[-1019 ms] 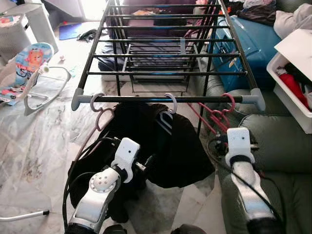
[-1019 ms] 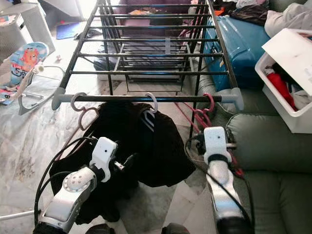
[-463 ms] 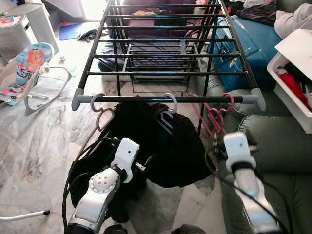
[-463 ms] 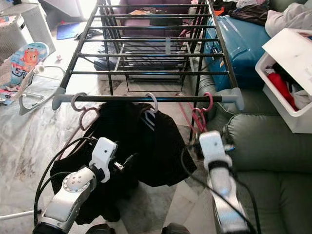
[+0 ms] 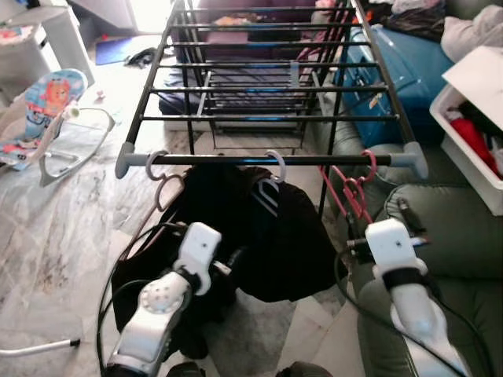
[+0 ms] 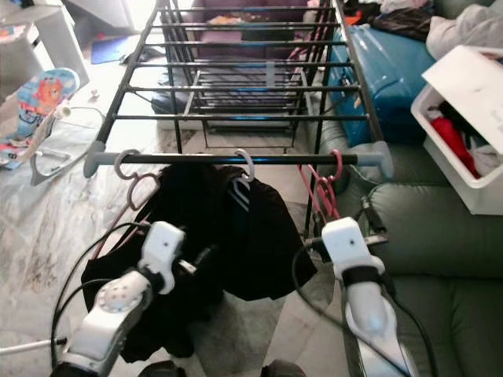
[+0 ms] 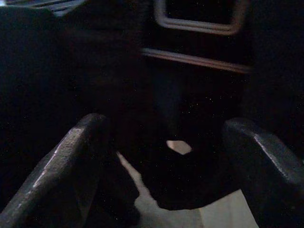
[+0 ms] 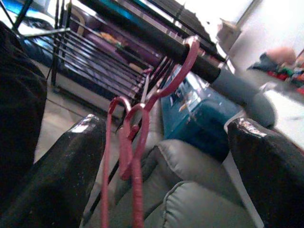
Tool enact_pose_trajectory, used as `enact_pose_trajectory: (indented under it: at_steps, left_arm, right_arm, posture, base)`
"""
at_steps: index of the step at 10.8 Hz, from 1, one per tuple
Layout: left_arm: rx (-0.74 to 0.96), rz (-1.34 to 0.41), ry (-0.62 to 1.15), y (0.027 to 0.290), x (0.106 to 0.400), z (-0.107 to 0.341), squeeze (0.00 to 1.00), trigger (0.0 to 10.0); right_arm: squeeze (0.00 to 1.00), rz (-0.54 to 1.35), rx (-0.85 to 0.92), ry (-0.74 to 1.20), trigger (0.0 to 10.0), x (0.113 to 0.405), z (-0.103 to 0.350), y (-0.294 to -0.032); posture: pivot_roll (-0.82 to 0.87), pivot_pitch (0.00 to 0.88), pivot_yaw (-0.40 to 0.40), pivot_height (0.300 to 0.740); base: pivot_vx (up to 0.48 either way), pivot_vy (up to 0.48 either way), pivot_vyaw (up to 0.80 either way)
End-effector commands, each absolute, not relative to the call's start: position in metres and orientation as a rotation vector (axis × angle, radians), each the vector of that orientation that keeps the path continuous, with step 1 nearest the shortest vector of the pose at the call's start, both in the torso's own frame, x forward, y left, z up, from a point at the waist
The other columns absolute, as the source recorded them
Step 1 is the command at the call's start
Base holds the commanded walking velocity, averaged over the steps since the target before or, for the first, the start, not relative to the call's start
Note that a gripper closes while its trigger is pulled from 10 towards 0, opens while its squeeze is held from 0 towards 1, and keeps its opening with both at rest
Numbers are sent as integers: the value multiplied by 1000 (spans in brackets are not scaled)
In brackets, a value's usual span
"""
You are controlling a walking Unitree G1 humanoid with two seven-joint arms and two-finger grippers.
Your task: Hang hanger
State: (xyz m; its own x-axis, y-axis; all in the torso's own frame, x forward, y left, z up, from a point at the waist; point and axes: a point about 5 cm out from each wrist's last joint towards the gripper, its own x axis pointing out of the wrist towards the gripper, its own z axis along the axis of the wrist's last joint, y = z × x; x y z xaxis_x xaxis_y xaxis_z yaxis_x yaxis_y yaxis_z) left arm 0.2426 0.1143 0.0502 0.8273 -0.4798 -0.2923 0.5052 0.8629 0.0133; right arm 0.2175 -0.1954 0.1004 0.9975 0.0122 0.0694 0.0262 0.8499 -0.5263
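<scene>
Marble floor and a green sofa flank the rack [image 5: 271, 159], on whose front bar the pink hanger [image 5: 355, 191] now hangs by its hook, the right gripper [image 8: 166, 156] having drawn back below it, spread and empty, so hanging looks done.

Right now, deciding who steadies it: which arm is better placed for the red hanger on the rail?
Right. The right gripper, open, faces the red hanger hooked on the rail; the left gripper faces the black garment.
</scene>
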Motion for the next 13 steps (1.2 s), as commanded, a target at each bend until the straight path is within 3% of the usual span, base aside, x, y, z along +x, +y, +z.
enact_pose_trajectory:
  at_steps: [1, 4, 9, 13]
  left_arm:
    - [91, -498, 256, 120, 243, 56, 0, 10000]
    - [87, -496, 252, 121, 241, 56, 0, 10000]
    - [90, -511, 253, 116, 241, 56, 0, 10000]
    - [94, -521, 256, 115, 242, 56, 0, 10000]
  right_arm:
    - [0, 1, -573, -108, 10000, 214, 107, -192]
    - [0, 39, -562, -114, 10000, 203, 108, -183]
    - [0, 74, -508, -141, 10000, 215, 114, -172]
    - [0, 88, -477, -118, 10000, 218, 109, -168]
  posture:
    - [-69, 0, 21, 740]
    - [-69, 0, 18, 740]
    - [-68, 0, 15, 740]
    - [-64, 0, 13, 740]
  base:
    - [0, 0, 0]
    - [0, 0, 0]
    - [0, 0, 0]
    - [-280, 0, 0]
